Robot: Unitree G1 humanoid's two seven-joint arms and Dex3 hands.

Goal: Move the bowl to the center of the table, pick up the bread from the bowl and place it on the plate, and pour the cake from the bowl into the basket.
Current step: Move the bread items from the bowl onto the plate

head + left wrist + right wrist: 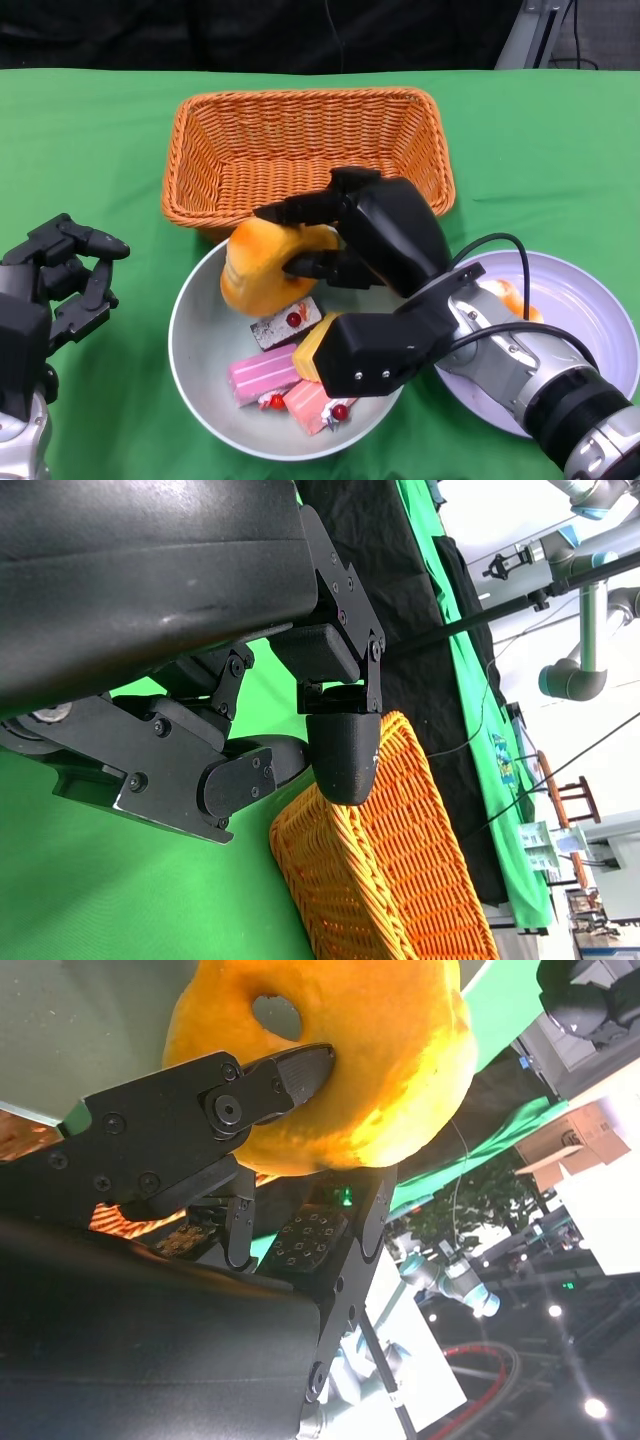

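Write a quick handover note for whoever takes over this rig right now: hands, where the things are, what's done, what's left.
Right hand grips the bread over the bowl, not yet clear of it.
Left hand holds nothing, fingers closed, beside the bowl.
Cake pieces lie in the bowl. The plate is to the bowl's right, under the right forearm; the basket sits just behind the bowl, with nothing visible inside.
Done: bowl sits about mid-table, bread gripped.
Left: set the bread on the plate, then pour the cake into the basket.

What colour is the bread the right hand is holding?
The bread is golden orange-yellow; the right wrist view shows it best, gripped by the right hand.
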